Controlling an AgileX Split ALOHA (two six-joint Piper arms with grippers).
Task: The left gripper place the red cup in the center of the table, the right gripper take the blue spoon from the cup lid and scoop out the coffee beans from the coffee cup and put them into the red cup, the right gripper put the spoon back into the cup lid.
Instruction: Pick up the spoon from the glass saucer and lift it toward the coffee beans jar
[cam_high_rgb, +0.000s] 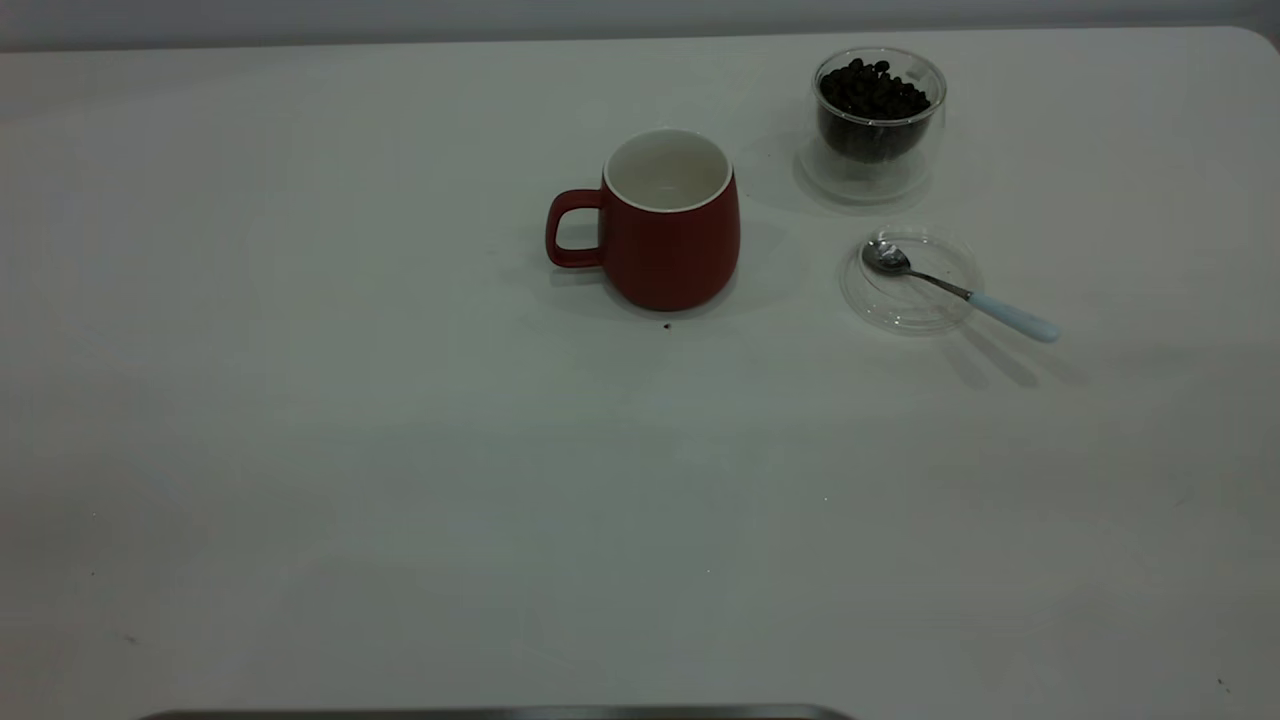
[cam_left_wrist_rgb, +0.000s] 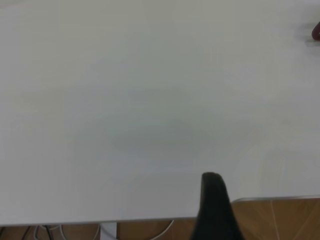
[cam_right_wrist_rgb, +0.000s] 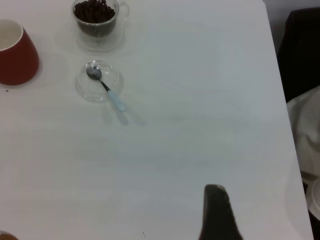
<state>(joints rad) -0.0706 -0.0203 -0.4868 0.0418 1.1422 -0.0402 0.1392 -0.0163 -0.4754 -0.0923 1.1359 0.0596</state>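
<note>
The red cup (cam_high_rgb: 668, 225) stands upright near the middle of the white table (cam_high_rgb: 300, 400), its handle toward the left and its white inside bare. To its right stands the clear coffee cup (cam_high_rgb: 878, 120), full of coffee beans (cam_high_rgb: 872, 90). In front of that lies the cup lid (cam_high_rgb: 910, 280), and the blue spoon (cam_high_rgb: 950, 288) rests in it with its handle sticking out over the rim. Neither gripper appears in the exterior view. A black part of my left gripper (cam_left_wrist_rgb: 212, 200) hangs by the table's edge, and my right gripper (cam_right_wrist_rgb: 216, 212) is far from the spoon (cam_right_wrist_rgb: 106, 89).
A dark speck (cam_high_rgb: 667, 325) lies just in front of the red cup. The left wrist view shows the table's edge with wooden floor (cam_left_wrist_rgb: 280, 220) beyond. In the right wrist view a dark object (cam_right_wrist_rgb: 302, 50) and a pale one (cam_right_wrist_rgb: 307, 130) sit past the table's edge.
</note>
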